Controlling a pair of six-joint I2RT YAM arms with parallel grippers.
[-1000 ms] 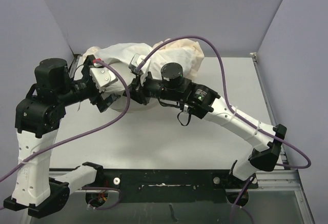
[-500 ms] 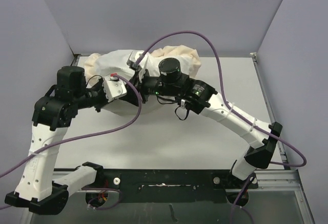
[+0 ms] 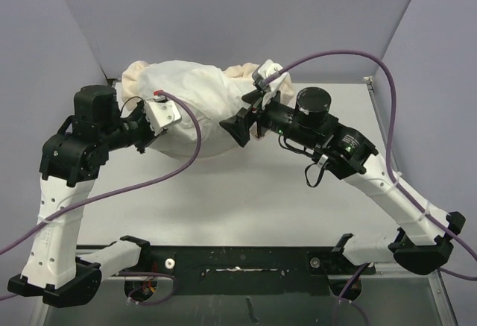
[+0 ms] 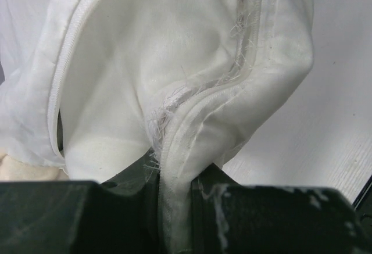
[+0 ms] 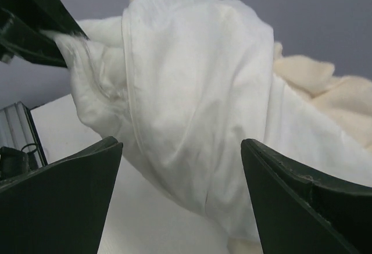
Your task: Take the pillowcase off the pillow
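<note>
The pillowcase [image 3: 197, 106] lies bunched at the back of the table, white face out, with its peach frill [image 3: 240, 72] at the far side. My left gripper [image 3: 149, 141] is shut on a frayed zip-edge seam [image 4: 192, 120] of the pillowcase, and the fabric is pinched between the jaws [image 4: 174, 207]. My right gripper [image 3: 234, 128] stands open just right of the bundle, nothing between its fingers [image 5: 180, 143], facing the white fabric [image 5: 197, 91]. The pillow is hidden; a smooth white surface [image 4: 110, 108] inside the zip opening may be it, but I cannot tell.
Grey walls close off the back and both sides of the white table [image 3: 246, 199]. A metal rail [image 3: 376, 117] runs along the table's right edge. Purple cables [image 3: 335, 57] arc over both arms. My left gripper's finger [image 5: 35, 27] shows at the top left of the right wrist view.
My left gripper went from open to shut on the pillowcase's edge. The right gripper let go, opened and drew back to the right. The bundle lies about as spread out as before.
</note>
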